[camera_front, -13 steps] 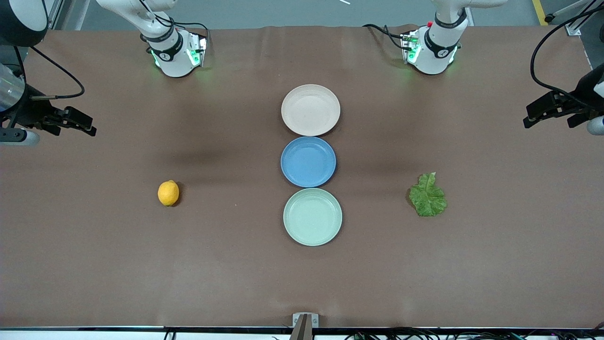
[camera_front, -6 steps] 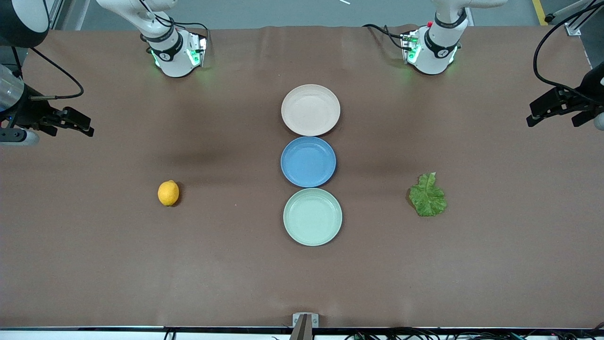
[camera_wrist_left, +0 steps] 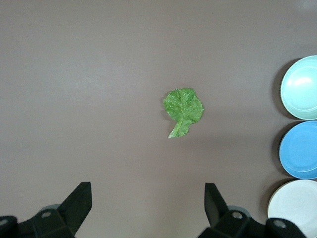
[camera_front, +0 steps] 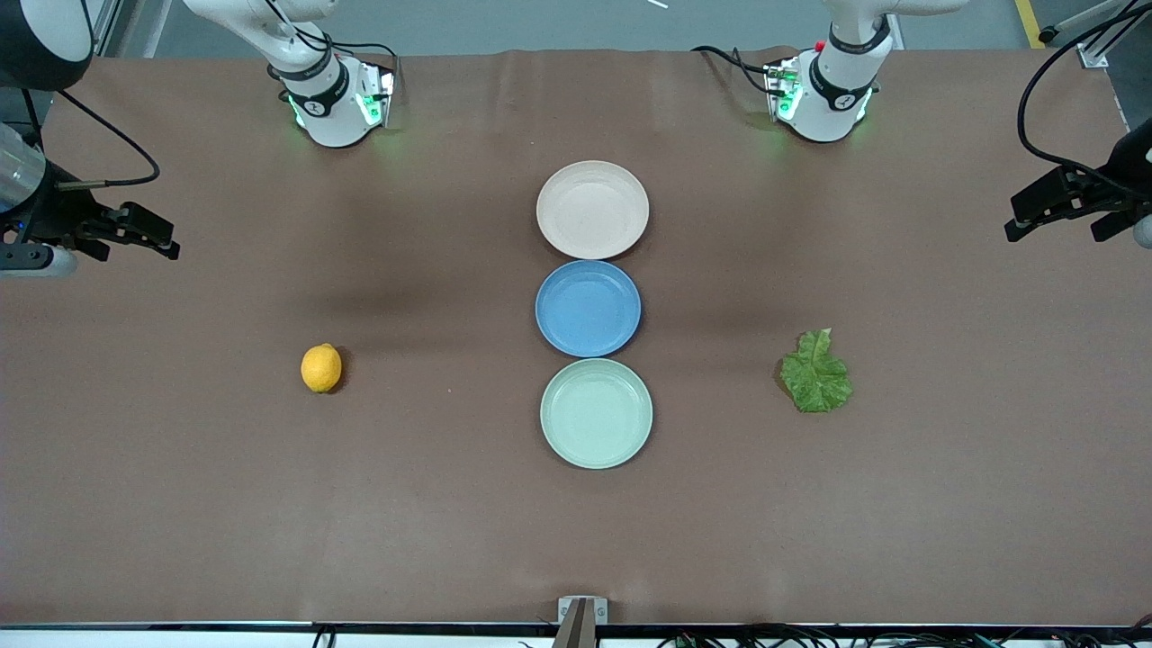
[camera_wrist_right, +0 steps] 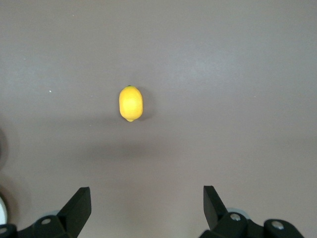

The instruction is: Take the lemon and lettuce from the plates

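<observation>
The lemon (camera_front: 321, 368) lies on the bare table toward the right arm's end; it also shows in the right wrist view (camera_wrist_right: 131, 103). The lettuce (camera_front: 815, 372) lies flat on the table toward the left arm's end and shows in the left wrist view (camera_wrist_left: 183, 110). The beige plate (camera_front: 592, 209) and the mint plate (camera_front: 596, 413) stand empty in the middle. My right gripper (camera_front: 135, 252) (camera_wrist_right: 146, 189) is open and empty, raised at its end of the table. My left gripper (camera_front: 1053, 229) (camera_wrist_left: 148, 186) is open and empty, raised at its end.
An empty blue plate (camera_front: 588, 308) sits between the beige and mint plates, the three in a row. The arm bases (camera_front: 337, 99) (camera_front: 823, 90) stand at the table's edge farthest from the front camera. Cables hang by both grippers.
Both grippers drew slightly outward toward their table ends a second ago, the left one also rising a little. Lemon, lettuce and plates have not moved.
</observation>
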